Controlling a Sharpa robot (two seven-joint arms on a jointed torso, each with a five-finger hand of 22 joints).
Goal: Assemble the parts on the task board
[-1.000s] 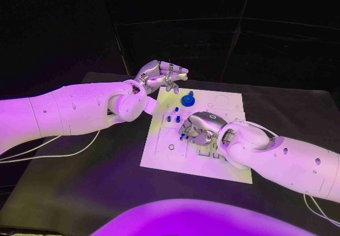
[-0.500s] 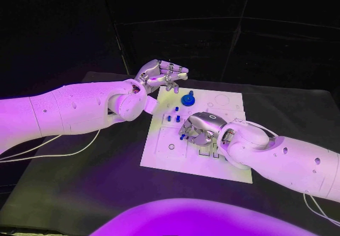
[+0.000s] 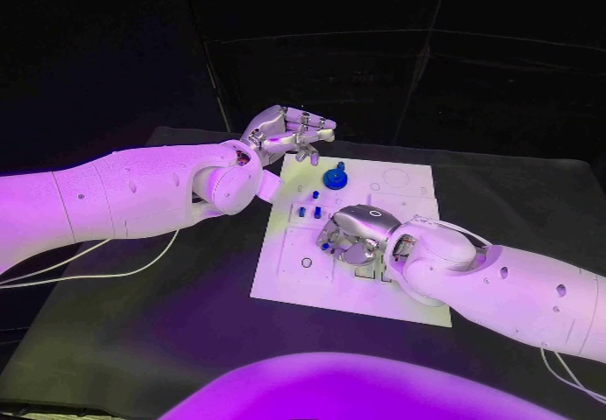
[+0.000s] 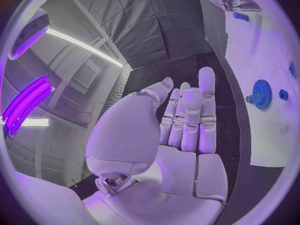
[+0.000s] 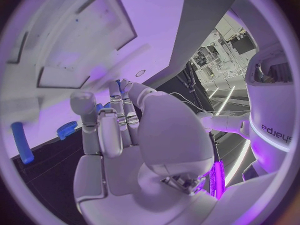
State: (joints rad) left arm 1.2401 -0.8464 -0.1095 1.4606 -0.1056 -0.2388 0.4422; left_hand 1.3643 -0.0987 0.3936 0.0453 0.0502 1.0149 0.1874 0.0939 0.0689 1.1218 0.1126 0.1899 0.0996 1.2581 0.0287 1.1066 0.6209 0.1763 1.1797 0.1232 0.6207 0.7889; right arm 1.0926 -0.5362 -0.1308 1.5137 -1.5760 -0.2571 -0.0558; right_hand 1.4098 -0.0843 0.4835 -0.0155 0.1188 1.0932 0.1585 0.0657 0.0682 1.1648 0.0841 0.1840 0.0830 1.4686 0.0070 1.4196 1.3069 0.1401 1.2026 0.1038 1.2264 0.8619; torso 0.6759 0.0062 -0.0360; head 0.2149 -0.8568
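head view: the board (image 3: 331, 278) lies mid-counter with a blue gear (image 3: 334, 178) seated and small pegs (image 3: 308, 211) loose; assembly looks partly done. the right hand (image 3: 350, 234) bends over the pegs, grip unclear.
left wrist view: the left hand (image 4: 187, 120) holds nothing, fingers (image 4: 206, 92) extended.
right wrist view: a blue peg (image 5: 21, 142) lies loose.

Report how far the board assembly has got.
Done: a blue gear stands on the board. In hand: the right hand is down over the board's middle by small blue pegs; whether it holds one I cannot tell. The left hand hovers empty beyond the board. Left: pegs remain loose.
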